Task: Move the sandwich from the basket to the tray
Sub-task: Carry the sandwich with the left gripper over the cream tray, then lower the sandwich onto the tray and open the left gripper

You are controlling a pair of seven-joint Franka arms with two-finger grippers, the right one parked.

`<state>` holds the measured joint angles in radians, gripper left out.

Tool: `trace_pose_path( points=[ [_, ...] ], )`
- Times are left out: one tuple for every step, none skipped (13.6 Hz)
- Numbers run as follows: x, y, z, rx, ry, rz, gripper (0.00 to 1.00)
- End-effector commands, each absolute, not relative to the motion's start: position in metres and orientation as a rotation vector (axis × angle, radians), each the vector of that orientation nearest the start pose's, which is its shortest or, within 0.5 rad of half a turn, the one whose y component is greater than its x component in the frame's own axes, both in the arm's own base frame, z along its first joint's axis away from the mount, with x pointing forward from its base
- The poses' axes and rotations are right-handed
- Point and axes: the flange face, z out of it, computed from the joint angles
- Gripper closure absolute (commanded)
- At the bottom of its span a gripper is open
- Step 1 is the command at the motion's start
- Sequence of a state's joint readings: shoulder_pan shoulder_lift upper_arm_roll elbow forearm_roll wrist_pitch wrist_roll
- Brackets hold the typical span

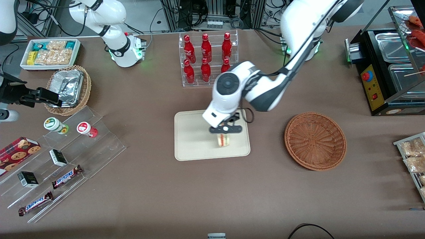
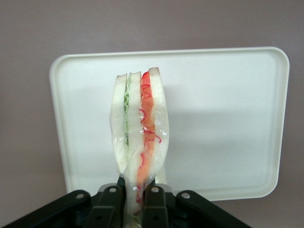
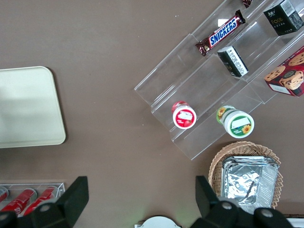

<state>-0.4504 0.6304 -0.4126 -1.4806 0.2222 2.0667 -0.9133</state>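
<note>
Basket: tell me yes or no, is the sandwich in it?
No: the basket holds nothing, and the gripper holds the sandwich over the tray.

"SNICKERS" on chocolate bars (image 1: 66,177)

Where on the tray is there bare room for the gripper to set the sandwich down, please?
The whole tray is bare. The gripper holds the sandwich above the part of it nearest the basket; the part toward the acrylic snack shelf is open too. It is crowded only off the tray, at the rack of red bottles.
</note>
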Motion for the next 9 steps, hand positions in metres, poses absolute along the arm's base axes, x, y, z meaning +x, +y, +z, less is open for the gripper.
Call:
trace_pose_path(
  points=[
    [0.503,-0.512,0.309,-3.148,-0.022,0.002,1.0],
    [0.502,-0.516,0.3,-3.156,-0.012,-0.005,1.0],
    [0.498,-0.524,0.294,-3.172,0.008,-0.021,1.0],
    [0.496,-0.527,0.287,-3.175,0.014,-0.019,1.0],
    [0.492,-0.53,0.28,-3.17,0.026,-0.004,1.0],
    [0.491,-0.53,0.275,-3.167,0.027,0.008,1.0],
    [0.491,-0.53,0.268,-3.164,0.029,0.02,1.0],
    [0.488,-0.532,0.26,-3.151,0.047,0.022,1.0],
    [0.483,-0.538,0.254,-3.14,0.076,0.011,1.0]
  ],
)
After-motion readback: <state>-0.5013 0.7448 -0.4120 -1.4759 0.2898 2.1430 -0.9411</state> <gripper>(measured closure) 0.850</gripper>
